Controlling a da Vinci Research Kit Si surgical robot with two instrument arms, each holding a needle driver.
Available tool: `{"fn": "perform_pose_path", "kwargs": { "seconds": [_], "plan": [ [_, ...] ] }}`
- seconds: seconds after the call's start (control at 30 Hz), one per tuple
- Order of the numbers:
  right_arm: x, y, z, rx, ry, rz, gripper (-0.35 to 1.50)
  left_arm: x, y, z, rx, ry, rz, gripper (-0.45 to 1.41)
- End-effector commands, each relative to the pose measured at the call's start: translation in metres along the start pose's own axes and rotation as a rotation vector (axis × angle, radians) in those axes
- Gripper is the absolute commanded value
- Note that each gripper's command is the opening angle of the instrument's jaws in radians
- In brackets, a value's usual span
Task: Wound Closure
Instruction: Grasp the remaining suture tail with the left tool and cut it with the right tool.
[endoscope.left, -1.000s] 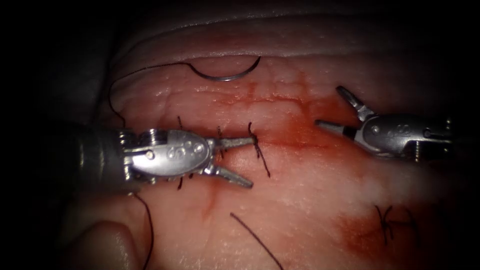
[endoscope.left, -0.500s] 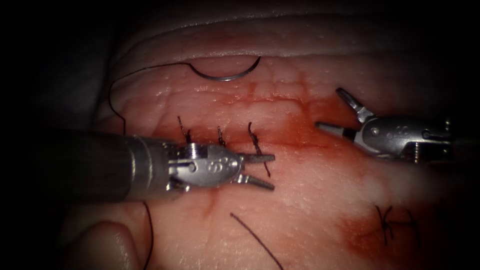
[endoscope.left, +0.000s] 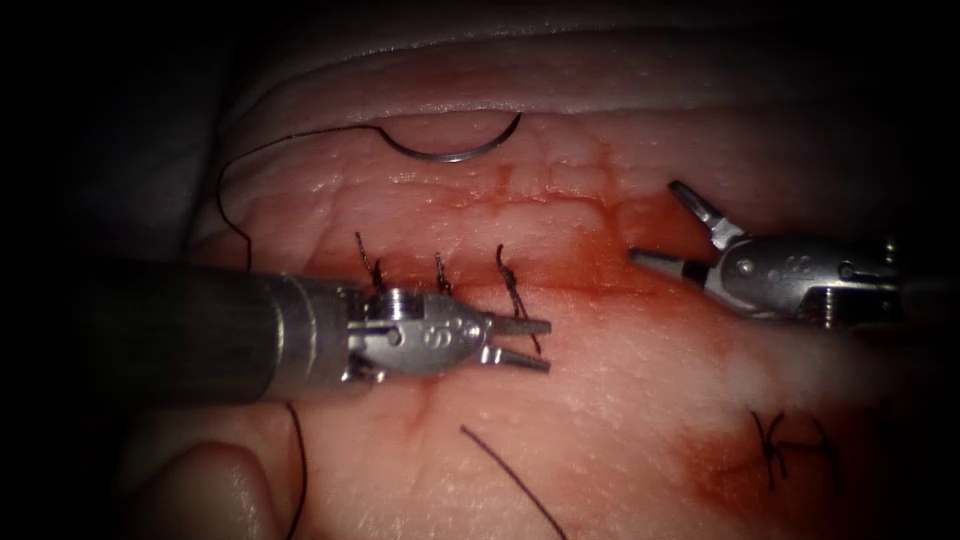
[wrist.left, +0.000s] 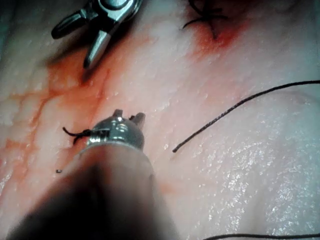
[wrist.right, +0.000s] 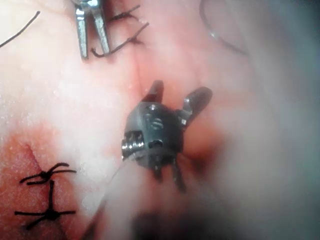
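The curved needle (endoscope.left: 450, 152) lies free on the tissue (endoscope.left: 600, 400), beyond the cut (endoscope.left: 600, 287), and is held by neither tool. Its thread (endoscope.left: 222, 195) runs left and down under the left shaft. Three knotted stitches (endoscope.left: 440, 272) cross the cut. My left tool (endoscope.left: 522, 343) hovers just below the rightmost knot (endoscope.left: 510, 282), its jaws narrowly open around that knot's tail, gripping nothing. My right tool (endoscope.left: 662, 222) waits wide open and empty at the cut's right end. The right wrist view shows its jaws (wrist.right: 177, 95) spread, the left tool (wrist.right: 91, 35) and the needle (wrist.right: 220, 37).
A loose cut piece of thread (endoscope.left: 510, 478) lies on the near tissue, also seen as cut thread (wrist.left: 240, 106) in the left wrist view. Older stitches (endoscope.left: 790, 440) sit in a red patch at the lower right. Red fluid (endoscope.left: 620, 250) stains the tissue around the cut.
My left tool has slid to the right along the cut and its jaws have narrowed around the knot's tail. The right tool and the needle have stayed put.
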Motion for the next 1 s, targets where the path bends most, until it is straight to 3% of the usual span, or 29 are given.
{"fn": "perform_pose_path", "kwargs": {
  "seconds": [0.03,0.23,0.27,0.33,0.43,0.67,0.87,1.0],
  "plan": [
    [-0.0003,-0.0009,0.0005,0.001,0.001,0.001,1.35,-0.0002,0.0,0.0007,-0.001,0.0,0.016,-0.45],
    [-0.0006,-0.0015,0.0004,0.025,-0.028,-0.011,1.26,-0.0004,-0.0001,0.0001,-0.004,-0.001,0.028,-0.45],
    [-0.0008,-0.0021,0.0005,0.079,-0.04,-0.022,1.13,-0.0005,-0.0004,-0.0005,-0.009,0.001,0.038,-0.45],
    [-0.0009,-0.0027,0.0007,0.11,-0.024,-0.024,1.25,-0.0006,-0.0007,-0.0014,-0.018,0.001,0.035,-0.45],
    [-0.0008,-0.0041,0.0009,0.219,-0.012,-0.034,1.26,-0.0003,-0.0015,-0.0031,-0.009,0.033,0.036,-0.45],
    [-0.0008,-0.0077,0.0014,0.351,0.015,-0.092,1.37,-0.0001,-0.0027,-0.0059,0.032,0.055,0.018,-0.45],
    [-0.0001,-0.0104,0.0025,0.373,0.066,-0.163,1.35,-0.0001,-0.0027,-0.0059,0.038,0.049,0.012,-0.45],
    [0.0003,-0.0111,0.0031,0.359,0.083,-0.206,1.18,0.0002,-0.0025,-0.0058,0.043,0.045,0.01,-0.45]
  ]
}}
